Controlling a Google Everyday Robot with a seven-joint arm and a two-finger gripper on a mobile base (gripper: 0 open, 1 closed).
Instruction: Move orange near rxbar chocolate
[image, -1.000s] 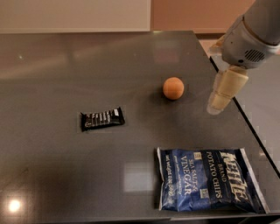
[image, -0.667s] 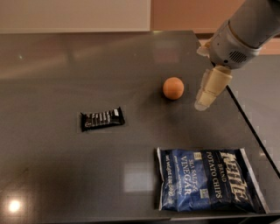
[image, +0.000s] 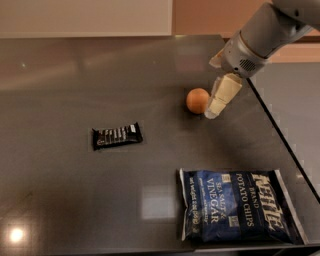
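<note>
- Camera view looks down at a slant on a dark glossy table (image: 75, 90), and there's a spot of lamp glare in the near left corner.
- The orange (image: 198, 100) is toward the far right of the table. It's just sitting on the surface on its own, not lifted.
- The gripper (image: 212, 111) hangs just beside the orange, on the orange's right in the picture. It's cream-colored and points down with a lean to the left, and its tip is about level with the lower half of the fruit.
- It looks close enough to be touching the orange, but honestly I can't tell whether it is.
- The gripper is spread open, though from this angle it reads as one pale block.
- The gray arm (image: 265, 35) comes in from the upper right corner and crosses over the table's right edge.
- The rxbar chocolate (image: 117, 136) lies flat a bit left of center, slightly tilted. It has a black wrapper with white lettering.
- The bar is well apart from the orange, off to its left and nearer the camera.
- A blue potato chip bag (image: 240, 205) lies flat at the near right by the front edge. Its sea salt and vinegar lettering is turned sideways.
- The bag is much bigger than the bar and isn't touching the bar or the orange.
</note>
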